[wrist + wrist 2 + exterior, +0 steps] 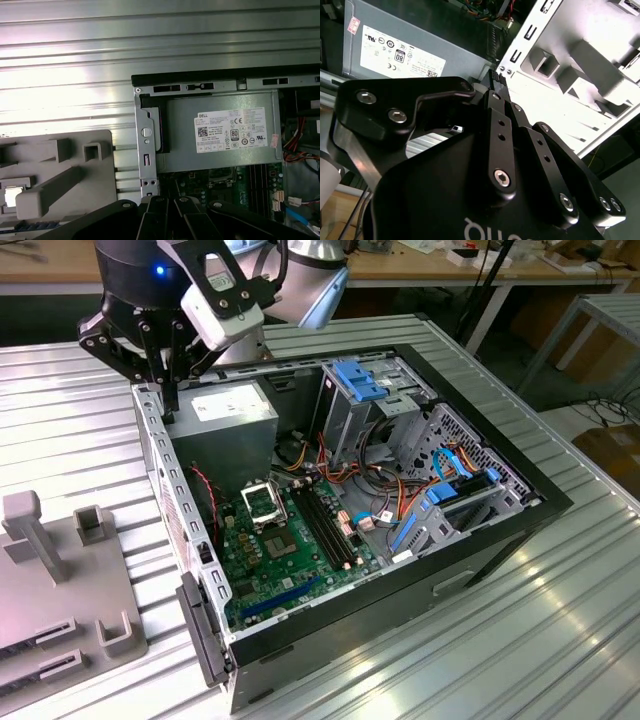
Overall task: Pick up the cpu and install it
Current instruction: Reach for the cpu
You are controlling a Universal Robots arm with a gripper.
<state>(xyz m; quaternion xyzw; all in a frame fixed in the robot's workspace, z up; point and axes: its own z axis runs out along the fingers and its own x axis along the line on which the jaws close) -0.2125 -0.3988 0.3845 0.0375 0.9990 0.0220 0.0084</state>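
In the first wrist view I see a white label (231,129) on the grey power supply (180,145). It carries fine print lines, a square code and a row of certification marks. A small pink sticker (274,142) sits just beside the label. In the second wrist view, white lettering crosses the black housing of the gripper (494,86), cut off at the picture's edge.

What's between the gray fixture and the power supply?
In the first wrist view, a strip of ribbed metal table and the case's silver side wall lie between the gray fixture and the power supply.
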